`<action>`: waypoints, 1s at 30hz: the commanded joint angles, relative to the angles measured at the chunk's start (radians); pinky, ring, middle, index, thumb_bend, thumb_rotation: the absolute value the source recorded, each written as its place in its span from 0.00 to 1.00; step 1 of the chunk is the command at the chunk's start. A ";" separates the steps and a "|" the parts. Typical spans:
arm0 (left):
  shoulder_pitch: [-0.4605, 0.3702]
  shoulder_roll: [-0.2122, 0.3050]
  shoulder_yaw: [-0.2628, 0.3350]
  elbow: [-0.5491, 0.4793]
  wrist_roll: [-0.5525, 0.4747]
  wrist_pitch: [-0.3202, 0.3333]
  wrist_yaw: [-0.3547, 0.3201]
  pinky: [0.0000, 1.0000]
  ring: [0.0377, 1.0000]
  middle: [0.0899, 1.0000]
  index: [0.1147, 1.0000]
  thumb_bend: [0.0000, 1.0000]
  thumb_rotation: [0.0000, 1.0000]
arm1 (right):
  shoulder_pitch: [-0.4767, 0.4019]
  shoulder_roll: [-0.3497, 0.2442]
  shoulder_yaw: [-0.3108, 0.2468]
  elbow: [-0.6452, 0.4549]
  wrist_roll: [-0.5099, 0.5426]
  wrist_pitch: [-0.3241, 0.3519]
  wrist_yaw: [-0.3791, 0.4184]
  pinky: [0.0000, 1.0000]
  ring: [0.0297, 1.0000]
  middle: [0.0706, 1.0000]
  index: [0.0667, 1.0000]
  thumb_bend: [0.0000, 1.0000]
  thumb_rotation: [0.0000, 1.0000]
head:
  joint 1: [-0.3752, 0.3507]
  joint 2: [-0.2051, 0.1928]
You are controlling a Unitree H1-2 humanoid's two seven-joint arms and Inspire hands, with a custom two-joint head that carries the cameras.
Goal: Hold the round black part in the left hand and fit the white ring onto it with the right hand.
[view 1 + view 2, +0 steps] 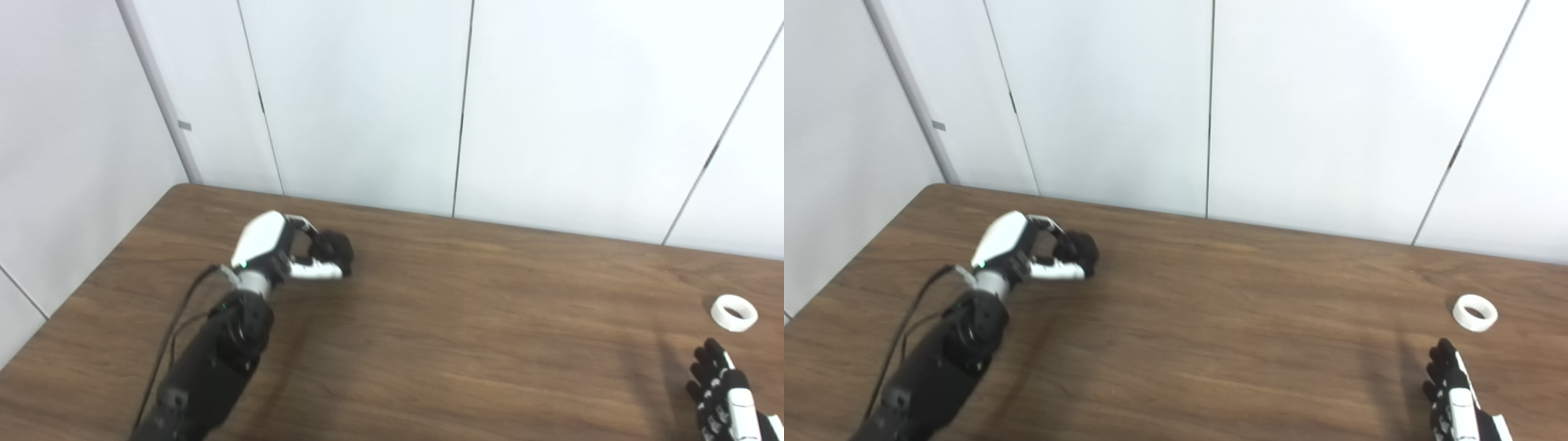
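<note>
My left hand [288, 251] is out over the left part of the wooden table, its fingers and thumb curled around the round black part [335, 247], which sits at the fingertips. The white ring [734, 312] lies flat on the table at the far right. My right hand [719, 386] comes in at the bottom right corner, a short way in front of the ring and not touching it; its fingers are straight and apart with nothing in them. In the right eye view the same ring [1475, 312] and right hand [1451, 392] show.
The brown wooden table [465, 318] runs to a white panelled wall [367, 98] at the back. Its left edge slants away near my left arm. A black cable [177, 324] trails along the left forearm.
</note>
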 commanded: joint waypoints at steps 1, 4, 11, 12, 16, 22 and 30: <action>-0.003 0.005 -0.014 -0.081 0.044 -0.017 0.004 0.93 0.89 0.78 0.42 0.52 0.05 | -0.015 0.003 0.000 -0.007 0.006 -0.037 0.004 1.00 1.00 0.99 1.00 0.32 1.00 | 0.000 0.000; 0.034 -0.007 -0.050 -0.145 0.080 -0.034 -0.008 0.95 0.89 0.77 0.42 0.52 0.05 | -0.015 0.008 0.003 0.003 0.008 -0.048 0.004 1.00 1.00 0.99 1.00 0.35 1.00 | -0.015 0.006; 0.104 -0.037 -0.130 -0.255 0.182 -0.087 -0.021 0.95 0.88 0.77 0.42 0.52 0.05 | -0.007 0.026 0.012 0.017 -0.006 -0.069 -0.008 1.00 0.98 0.97 0.99 0.39 1.00 | -0.077 0.022; 0.112 -0.039 -0.135 -0.267 0.194 -0.096 -0.023 0.95 0.87 0.76 0.42 0.52 0.05 | -0.006 0.029 0.015 0.017 -0.013 -0.071 -0.010 1.00 0.98 0.97 0.99 0.41 1.00 | -0.091 0.022; 0.152 -0.060 -0.160 -0.330 0.241 -0.120 -0.038 0.94 0.87 0.76 0.42 0.52 0.05 | -0.005 0.036 0.023 0.036 -0.023 -0.094 -0.006 1.00 0.97 0.97 0.98 0.45 1.00 | -0.133 0.031; 0.204 -0.110 -0.214 -0.407 0.308 -0.147 -0.084 0.94 0.87 0.77 0.42 0.52 0.05 | -0.008 0.063 0.035 0.031 -0.046 -0.083 -0.028 1.00 0.96 0.95 0.97 0.46 1.00 | -0.163 0.041; 0.256 -0.188 -0.277 -0.404 0.389 -0.191 -0.104 0.94 0.88 0.77 0.42 0.52 0.05 | -0.007 0.077 0.049 0.003 -0.060 -0.060 -0.048 1.00 0.95 0.94 0.96 0.46 1.00 | -0.186 0.061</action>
